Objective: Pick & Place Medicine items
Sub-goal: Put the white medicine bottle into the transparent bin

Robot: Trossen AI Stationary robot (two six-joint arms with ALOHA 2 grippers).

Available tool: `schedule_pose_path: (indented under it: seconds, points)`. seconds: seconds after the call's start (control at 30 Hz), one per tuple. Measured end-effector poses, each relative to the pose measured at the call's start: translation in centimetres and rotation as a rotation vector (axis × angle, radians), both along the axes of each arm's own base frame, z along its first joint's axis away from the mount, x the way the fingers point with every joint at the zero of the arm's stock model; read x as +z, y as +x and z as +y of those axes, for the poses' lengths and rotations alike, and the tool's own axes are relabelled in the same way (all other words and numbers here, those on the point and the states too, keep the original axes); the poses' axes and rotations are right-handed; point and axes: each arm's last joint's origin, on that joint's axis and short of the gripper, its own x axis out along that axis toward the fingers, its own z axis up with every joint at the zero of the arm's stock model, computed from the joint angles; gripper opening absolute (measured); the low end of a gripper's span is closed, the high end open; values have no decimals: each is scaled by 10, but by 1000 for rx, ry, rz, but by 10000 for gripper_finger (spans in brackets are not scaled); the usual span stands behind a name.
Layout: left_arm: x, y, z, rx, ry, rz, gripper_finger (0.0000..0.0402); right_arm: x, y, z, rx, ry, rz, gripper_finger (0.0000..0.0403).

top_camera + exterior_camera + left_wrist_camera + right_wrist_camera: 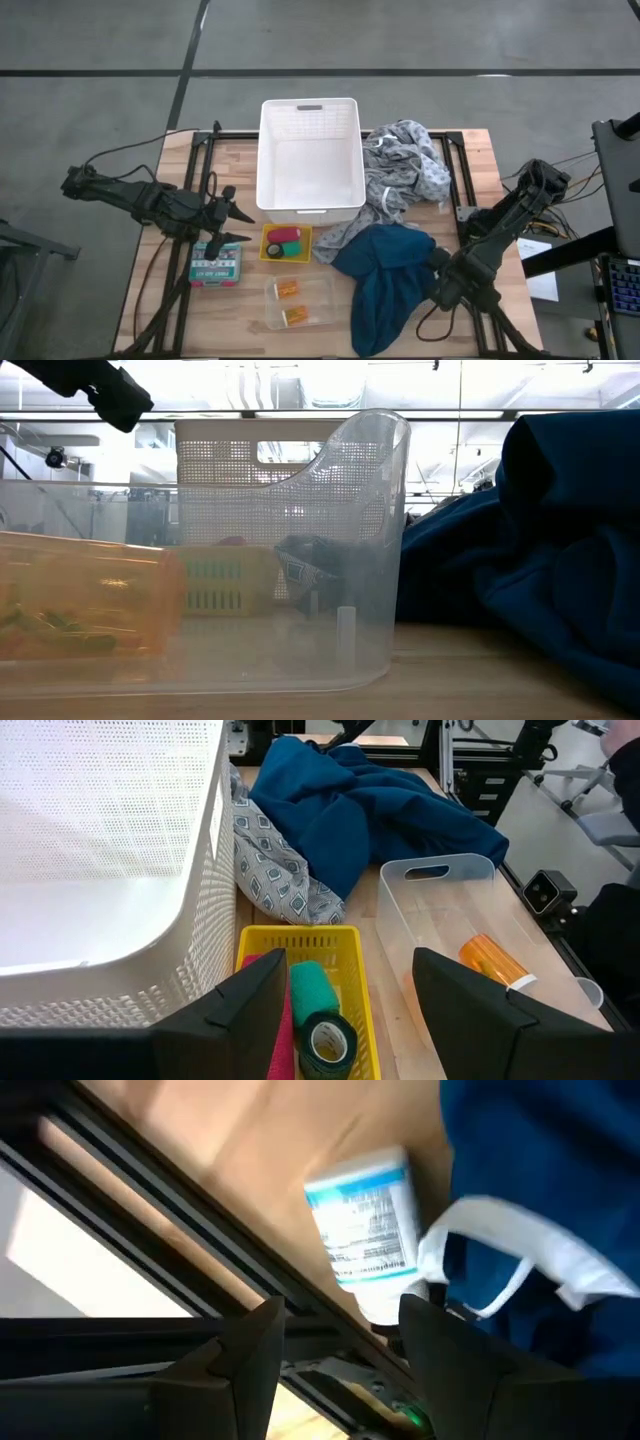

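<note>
A small yellow basket point(286, 243) holds a pink-red cylinder point(278, 1025) and a dark green roll point(322, 1018). Two orange pill bottles point(290, 302) lie in a clear plastic bin point(452, 910); one orange bottle point(80, 600) also shows in the low view. My left gripper point(236, 226) is open above the table, left of the yellow basket point(300, 942). A white bottle with a blue label point(365, 1230) lies on its side on the wood beside the teal-blue cloth point(560, 1170). My right gripper point(340, 1342) is open at the table's near right corner, its fingers still above the bottle.
A large white perforated basket point(310, 155) stands at the table's far middle. The grey patterned cloth point(405, 170) lies right of it, and the teal-blue cloth point(390, 280) is heaped at the near right. A teal-and-white box point(216, 263) lies below my left gripper. Black frame rails point(200, 1280) edge the table.
</note>
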Motion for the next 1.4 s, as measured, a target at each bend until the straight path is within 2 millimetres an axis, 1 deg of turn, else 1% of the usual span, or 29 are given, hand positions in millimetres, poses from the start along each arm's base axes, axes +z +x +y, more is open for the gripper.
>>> schedule_pose_path:
  seconds: [0.17,0.3,0.53,0.8,1.13,1.4]
  points:
    - [0,0,0,0,0,0,226,-18,-6,0,23,-17,-16,196]
    - [0,0,0,0,0,1,226,-29,-8,-1,-9,-14,-22,196]
    - [0,0,0,0,0,0,226,-37,-12,-2,42,-2,-23,196]
    - [0,0,0,0,0,0,226,-47,-13,-3,50,10,-34,196]
    - [0,0,0,0,0,0,226,-44,-12,-3,82,20,-73,196]
    - [0,0,0,0,1,2,226,-20,-8,1,82,71,-127,196]
